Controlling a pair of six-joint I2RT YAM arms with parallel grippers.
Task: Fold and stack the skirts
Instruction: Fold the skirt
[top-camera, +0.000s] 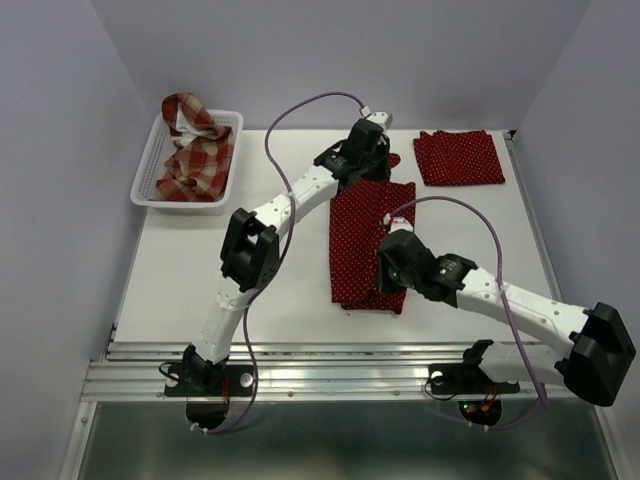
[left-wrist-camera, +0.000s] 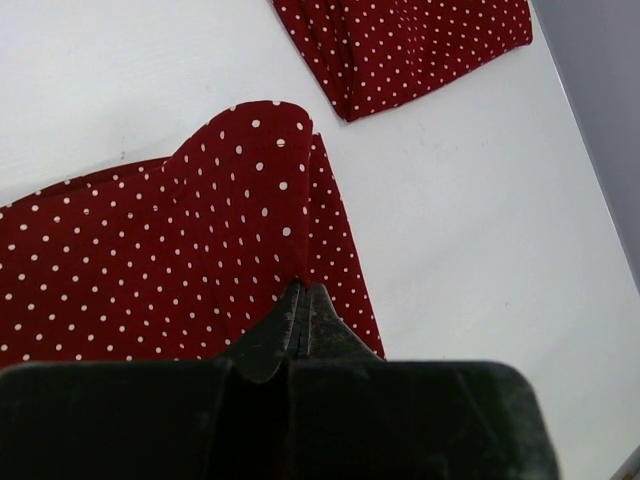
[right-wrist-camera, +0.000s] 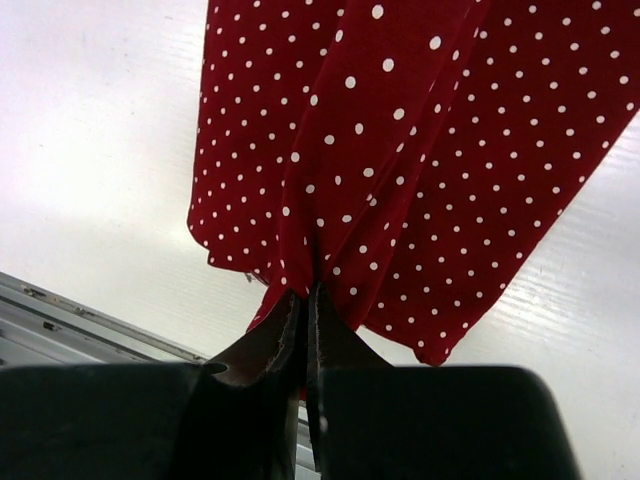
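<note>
A dark red polka-dot skirt (top-camera: 368, 240) lies lengthwise on the table's middle. My left gripper (top-camera: 352, 168) is shut on its far edge; the left wrist view shows the cloth (left-wrist-camera: 180, 270) pinched at the fingertips (left-wrist-camera: 303, 290). My right gripper (top-camera: 388, 275) is shut on its near right part; the right wrist view shows the cloth (right-wrist-camera: 400, 150) bunched into the pads (right-wrist-camera: 305, 300). A second polka-dot skirt (top-camera: 458, 156) lies folded at the far right, also in the left wrist view (left-wrist-camera: 410, 45). The plaid skirt (top-camera: 195, 150) is crumpled in the basket.
The white lattice basket (top-camera: 152, 160) stands at the table's far left corner. Purple cables arc above both arms. Metal rails (top-camera: 330, 375) run along the table's near edge. Lilac walls close in the left, back and right sides.
</note>
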